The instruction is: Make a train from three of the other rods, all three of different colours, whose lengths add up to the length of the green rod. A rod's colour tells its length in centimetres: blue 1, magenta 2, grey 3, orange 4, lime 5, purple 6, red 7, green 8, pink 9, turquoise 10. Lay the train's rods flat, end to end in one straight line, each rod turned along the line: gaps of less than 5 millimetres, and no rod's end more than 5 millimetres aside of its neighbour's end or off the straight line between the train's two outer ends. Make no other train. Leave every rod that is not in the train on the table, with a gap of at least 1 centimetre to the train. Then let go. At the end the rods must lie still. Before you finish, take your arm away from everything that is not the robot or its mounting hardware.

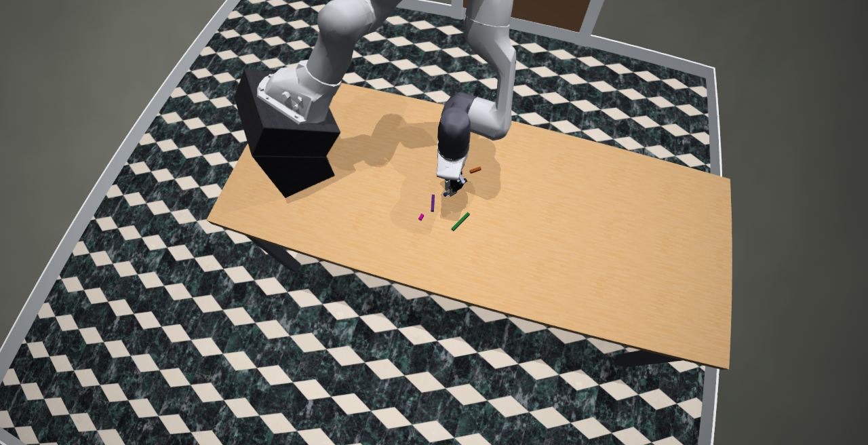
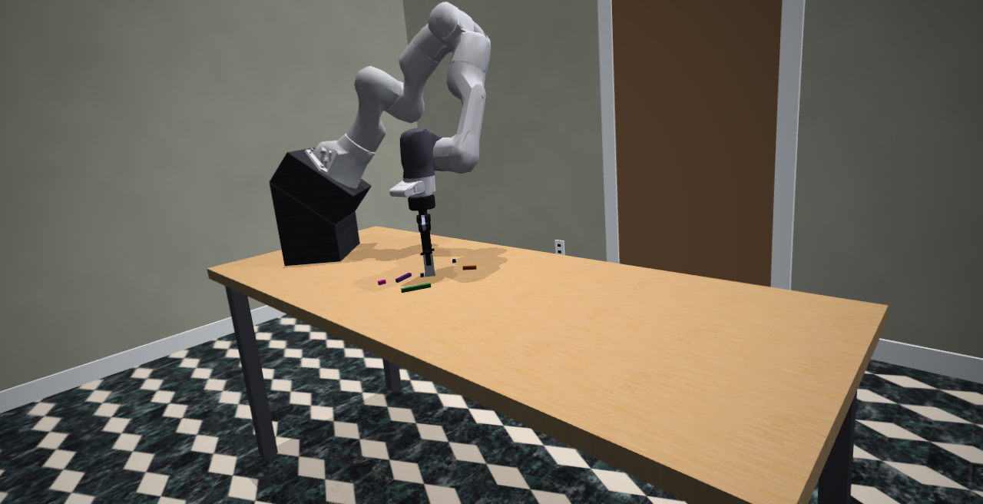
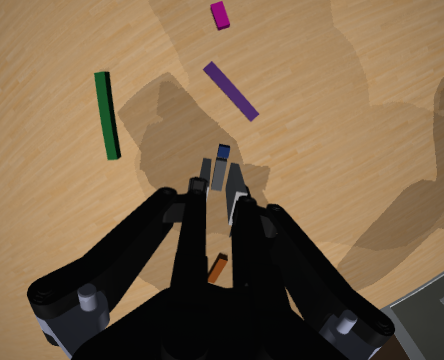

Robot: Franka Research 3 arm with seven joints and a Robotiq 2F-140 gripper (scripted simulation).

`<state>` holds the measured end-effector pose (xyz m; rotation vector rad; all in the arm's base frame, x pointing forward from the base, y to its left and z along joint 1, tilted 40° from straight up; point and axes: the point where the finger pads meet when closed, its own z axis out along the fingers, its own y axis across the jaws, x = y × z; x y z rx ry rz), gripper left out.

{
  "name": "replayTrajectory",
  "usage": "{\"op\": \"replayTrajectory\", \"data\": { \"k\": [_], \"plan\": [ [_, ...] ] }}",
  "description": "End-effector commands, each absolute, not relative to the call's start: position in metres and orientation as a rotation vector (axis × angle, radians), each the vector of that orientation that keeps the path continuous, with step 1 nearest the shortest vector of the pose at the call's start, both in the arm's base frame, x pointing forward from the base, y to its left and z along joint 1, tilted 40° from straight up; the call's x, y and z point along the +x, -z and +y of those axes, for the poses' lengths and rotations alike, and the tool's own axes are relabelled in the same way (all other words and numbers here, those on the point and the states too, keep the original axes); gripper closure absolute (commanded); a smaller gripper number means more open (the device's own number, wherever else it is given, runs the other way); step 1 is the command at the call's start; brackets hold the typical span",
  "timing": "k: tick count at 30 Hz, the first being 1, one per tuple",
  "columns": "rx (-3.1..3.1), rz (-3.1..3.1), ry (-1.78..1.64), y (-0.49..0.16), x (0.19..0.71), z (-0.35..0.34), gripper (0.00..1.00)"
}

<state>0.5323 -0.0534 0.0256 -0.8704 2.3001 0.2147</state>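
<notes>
My gripper (image 1: 454, 188) (image 2: 429, 271) (image 3: 218, 173) is low at the table, its fingers slightly open. The grey rod (image 3: 218, 176) lies between them, with a narrow gap showing on each side. A blue rod (image 1: 445, 194) (image 2: 421, 274) (image 3: 224, 151) lies at the grey rod's far end, roughly in line; any small gap there is too fine to tell. A second blue rod (image 2: 453, 260) lies behind the gripper, hidden in the other views. The orange rod (image 1: 475, 169) (image 2: 469, 266) (image 3: 217, 269) lies apart, partly hidden in the wrist view. The green rod (image 1: 460, 221) (image 2: 415, 287) (image 3: 107, 115) lies apart.
The purple rod (image 1: 432, 202) (image 2: 403, 277) (image 3: 231, 91) lies slanted beyond the near blue rod. The magenta rod (image 1: 421, 217) (image 2: 381, 282) (image 3: 220, 15) lies beyond the purple one. The wooden table (image 1: 607, 247) (image 2: 653, 343) extends far to the right of the rods.
</notes>
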Motion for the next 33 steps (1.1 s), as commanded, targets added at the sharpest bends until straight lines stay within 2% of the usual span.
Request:
{"op": "replayTrajectory", "data": {
  "k": [1, 2, 18, 33],
  "plan": [
    [-0.873, 2.299, -0.210, -0.026, 0.534, -0.053, 0.88],
    [-0.873, 2.299, -0.210, -0.026, 0.534, -0.053, 0.85],
    [-0.873, 2.299, -0.210, -0.030, 0.531, -0.055, 0.85],
    [-0.873, 2.299, -0.210, -0.077, 0.498, -0.078, 0.85]
  ]
}}
